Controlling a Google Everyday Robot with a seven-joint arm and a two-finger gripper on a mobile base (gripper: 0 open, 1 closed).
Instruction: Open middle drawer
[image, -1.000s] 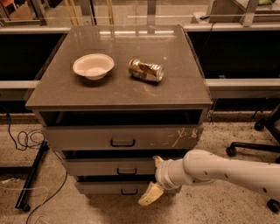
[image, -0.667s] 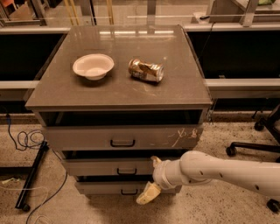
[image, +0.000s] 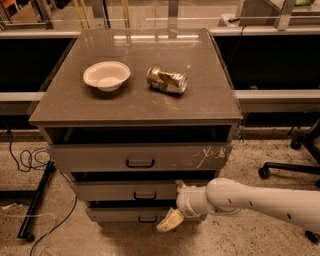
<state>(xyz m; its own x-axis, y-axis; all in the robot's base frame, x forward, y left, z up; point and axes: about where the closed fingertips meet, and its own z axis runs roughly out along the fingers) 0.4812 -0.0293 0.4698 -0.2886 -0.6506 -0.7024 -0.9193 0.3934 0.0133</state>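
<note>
Middle drawer (image: 110, 191): rigid, probably slides stiffly. Best hold is small loop handle (image: 145, 195). Gripper (image: 169, 206) just right of handle, fingers spread wide, empty.

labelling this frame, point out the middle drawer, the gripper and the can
middle drawer (image: 112, 190): camera view, grey front left of handle
gripper (image: 169, 221): camera view, pale tip, low before the bottom drawer (image: 117, 214)
can (image: 167, 80): camera view, dented side, on the cabinet top (image: 150, 107)

Arm (image: 250, 200), gripper (image: 174, 210) at the lowest drawer (image: 115, 215), seemingly hides middle drawer's (image: 115, 191) right end
</note>
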